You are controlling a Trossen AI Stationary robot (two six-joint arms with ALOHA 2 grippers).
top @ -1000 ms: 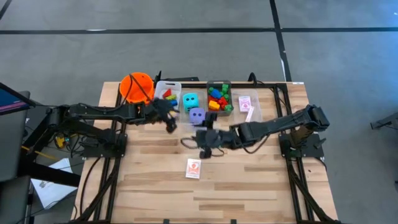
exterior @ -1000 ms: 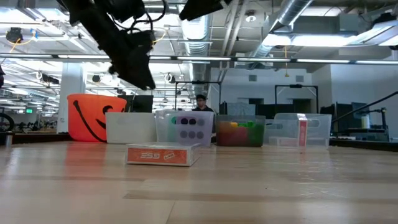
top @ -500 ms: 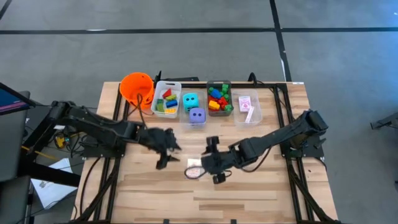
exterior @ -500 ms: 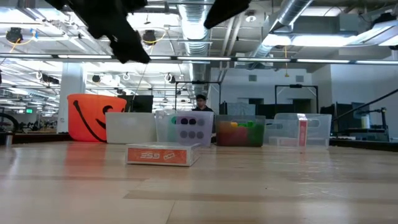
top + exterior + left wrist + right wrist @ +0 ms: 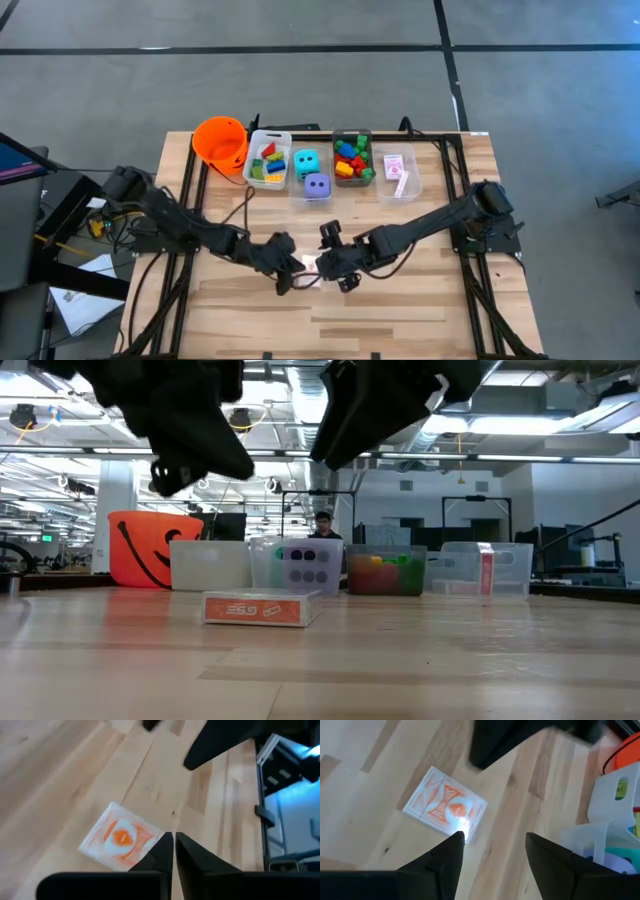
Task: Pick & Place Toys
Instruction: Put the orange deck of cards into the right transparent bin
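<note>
Both arms reach low to the frame's centre — left gripper pinched closed, right gripper with fingers parted.

The right gripper hangs with fingers spread above the wooden table. A red-backed card pack lies flat just beyond one fingertip.

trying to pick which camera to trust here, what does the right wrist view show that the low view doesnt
Only the right wrist view shows the card pack's printed orange face from above, with the right end effector's open fingers hanging over its edge.

Only the low view shows the full row behind it: orange bucket, clear bins, and a person in the room beyond.

Both show the pack lying flat on the wooden table, untouched, with an arm above it.
</note>
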